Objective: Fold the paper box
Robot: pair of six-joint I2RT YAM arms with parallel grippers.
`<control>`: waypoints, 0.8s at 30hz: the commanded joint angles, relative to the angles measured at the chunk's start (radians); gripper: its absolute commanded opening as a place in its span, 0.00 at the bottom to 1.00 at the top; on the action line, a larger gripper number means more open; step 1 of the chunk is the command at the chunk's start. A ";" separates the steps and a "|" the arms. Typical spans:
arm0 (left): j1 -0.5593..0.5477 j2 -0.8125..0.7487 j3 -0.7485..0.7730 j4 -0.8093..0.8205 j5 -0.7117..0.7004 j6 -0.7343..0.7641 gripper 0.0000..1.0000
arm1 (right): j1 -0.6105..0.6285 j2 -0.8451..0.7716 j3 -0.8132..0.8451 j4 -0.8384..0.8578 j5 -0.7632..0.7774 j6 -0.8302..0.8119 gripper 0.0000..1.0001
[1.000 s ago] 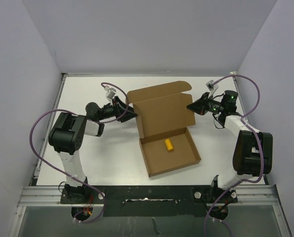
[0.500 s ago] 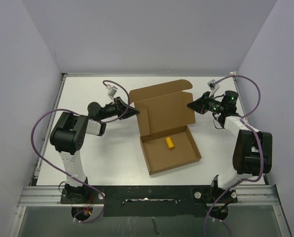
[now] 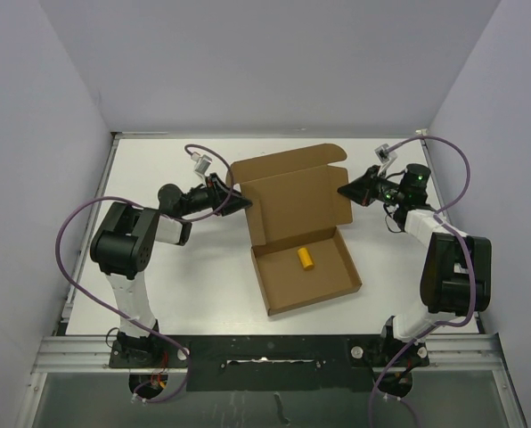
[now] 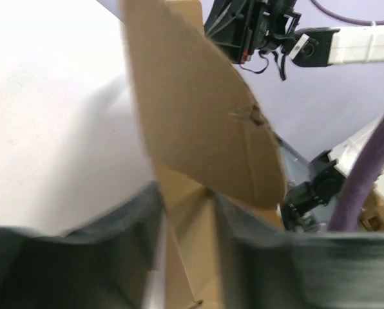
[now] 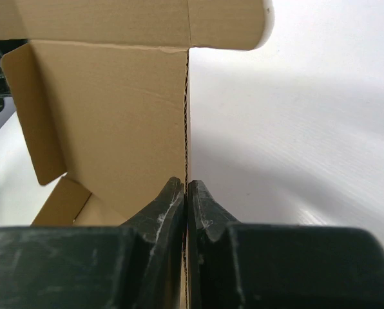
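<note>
The paper box (image 3: 297, 227) sits in the middle of the white table (image 3: 159, 169). Its tray (image 3: 332, 272) lies flat on the side near the arms, and a small yellow cylinder (image 3: 306, 259) lies inside it. The lid (image 3: 292, 192) stands up at the far side of the tray, leaning back a little.

The lid's long way runs from side to side, and there is a gripper at each end of it. The left gripper (image 3: 241, 203) is at the left edge. Its fingers (image 4: 140, 219) are partly open, with a bit of the brown card loose between them. The right gripper (image 3: 344, 191) is at the right edge, squeezed tight on the thin card.

Both arms are about as near as each other. The tray lies toward the arms from both grippers, so I think the lid must swing that way and down. Both sides should go together, or the lid may twist.
</note>
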 commanded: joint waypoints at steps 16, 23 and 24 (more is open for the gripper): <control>0.011 -0.228 -0.025 -0.387 -0.136 0.171 0.98 | -0.056 -0.083 -0.015 -0.079 -0.050 -0.024 0.00; -0.033 -0.379 -0.007 -0.737 -0.258 0.363 0.98 | -0.058 -0.085 -0.017 -0.083 -0.038 -0.030 0.00; -0.047 -0.405 0.005 -0.821 -0.295 0.411 0.97 | -0.058 -0.087 -0.016 -0.086 -0.033 -0.032 0.00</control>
